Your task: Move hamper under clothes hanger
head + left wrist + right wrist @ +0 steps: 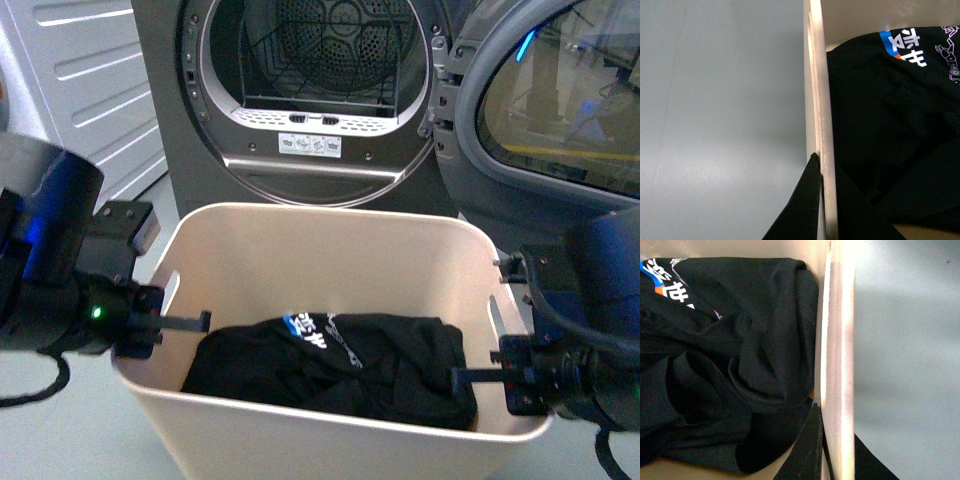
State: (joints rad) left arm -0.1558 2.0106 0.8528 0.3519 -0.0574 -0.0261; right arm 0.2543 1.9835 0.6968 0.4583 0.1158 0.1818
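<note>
hamper [330,255] base cut off; dryer [157,100] top cropped; garment [385,365] print partly hidden.

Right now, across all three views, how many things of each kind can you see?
Hamper: 1, beige plastic rectangular hamper
Garment: 1 black printed garment heap
Dryer: 1 dark grey dryer, door open
Grippers: 2, left gripper, right gripper, both clamping the hamper's walls
Total: 5
</note>
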